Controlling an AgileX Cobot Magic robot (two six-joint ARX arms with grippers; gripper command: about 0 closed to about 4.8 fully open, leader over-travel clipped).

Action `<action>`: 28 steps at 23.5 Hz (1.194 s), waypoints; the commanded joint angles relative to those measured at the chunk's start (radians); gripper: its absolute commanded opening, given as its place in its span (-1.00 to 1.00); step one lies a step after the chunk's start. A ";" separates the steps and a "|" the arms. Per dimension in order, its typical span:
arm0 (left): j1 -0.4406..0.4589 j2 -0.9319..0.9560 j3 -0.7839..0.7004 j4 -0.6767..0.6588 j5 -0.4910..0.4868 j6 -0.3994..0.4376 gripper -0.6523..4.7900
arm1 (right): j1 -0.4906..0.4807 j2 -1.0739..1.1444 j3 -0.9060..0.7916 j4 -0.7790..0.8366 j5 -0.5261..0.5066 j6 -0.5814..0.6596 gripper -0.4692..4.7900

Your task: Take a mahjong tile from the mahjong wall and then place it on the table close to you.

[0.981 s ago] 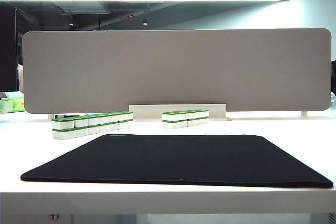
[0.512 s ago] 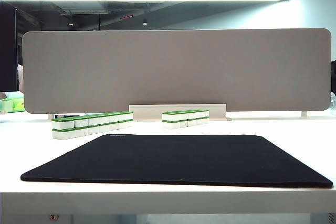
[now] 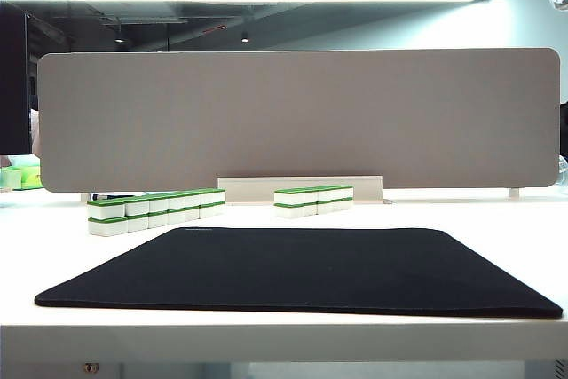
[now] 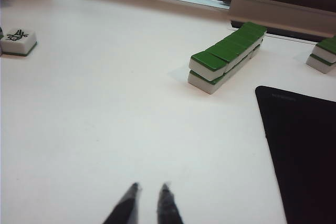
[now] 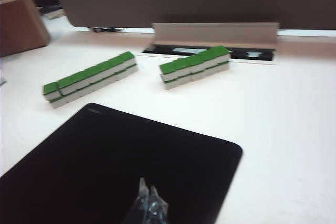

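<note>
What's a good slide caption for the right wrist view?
Right claw shut above the black mat, facing two stretches of the mahjong wall on the table.

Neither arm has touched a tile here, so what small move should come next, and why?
Probably carry the right gripper forward over the black mat toward the shorter mahjong wall, opening its jaws on the way. Its tips look shut and hang above the mat, short of the tiles. The left gripper hangs low over the table, tips close together, short of the longer mahjong wall.
</note>
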 commanded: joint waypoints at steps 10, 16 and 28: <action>0.003 0.001 0.055 -0.094 0.120 -0.063 -0.58 | 0.100 0.004 0.002 -0.035 -0.145 0.000 -0.82; 0.003 0.007 0.162 -0.106 0.122 -0.067 -0.58 | 0.099 0.003 0.002 -0.034 -0.145 0.000 -0.82; 0.003 0.311 0.391 -0.107 0.160 -0.055 -0.58 | 0.099 0.003 0.002 -0.027 -0.146 0.001 -0.82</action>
